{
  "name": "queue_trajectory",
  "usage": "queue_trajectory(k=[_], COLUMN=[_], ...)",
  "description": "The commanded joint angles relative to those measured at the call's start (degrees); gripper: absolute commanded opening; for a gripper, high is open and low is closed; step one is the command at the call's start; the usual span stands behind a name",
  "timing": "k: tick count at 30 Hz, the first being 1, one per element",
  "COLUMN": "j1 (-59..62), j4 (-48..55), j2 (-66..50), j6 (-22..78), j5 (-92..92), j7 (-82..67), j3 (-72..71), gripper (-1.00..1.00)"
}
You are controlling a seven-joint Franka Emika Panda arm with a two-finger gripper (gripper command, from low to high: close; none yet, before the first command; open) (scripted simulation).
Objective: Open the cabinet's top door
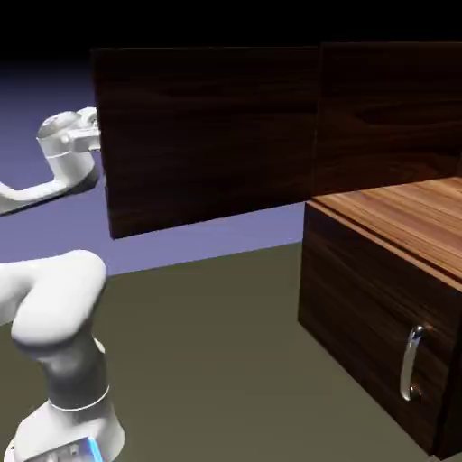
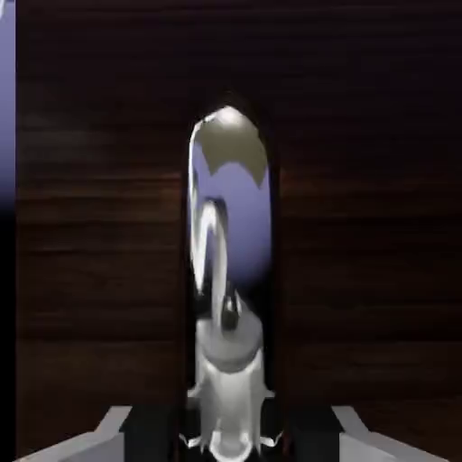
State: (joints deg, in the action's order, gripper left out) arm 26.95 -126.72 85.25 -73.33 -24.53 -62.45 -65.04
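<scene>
Your top door (image 1: 207, 135) stands swung wide open, reaching from the cabinet (image 1: 361, 311) toward the scene's left. At the door's left edge, your gripper (image 2: 231, 438) is pressed together on the curved silver handle (image 2: 239, 217), which runs upright between its tips in the hand view. You see the lower panel (image 1: 356, 289) closed at right, its shorter handle (image 1: 410, 363) near its right edge.

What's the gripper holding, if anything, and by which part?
The silver handle of the top door: gripper fingers sit either side of the bar. Which end of the bar can't be told.
</scene>
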Motion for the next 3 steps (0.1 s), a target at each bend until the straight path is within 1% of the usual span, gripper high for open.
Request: queue_trajectory(k=[1,3], j1=[1.65,4.07], j4=[2.06,5.13], j2=[-0.14,-0.32], j6=[1.50,3.78], j5=[0.34,0.76], j7=[-0.28,-0.71], j3=[-0.62,-1.44], gripper=[-1.00,-1.00])
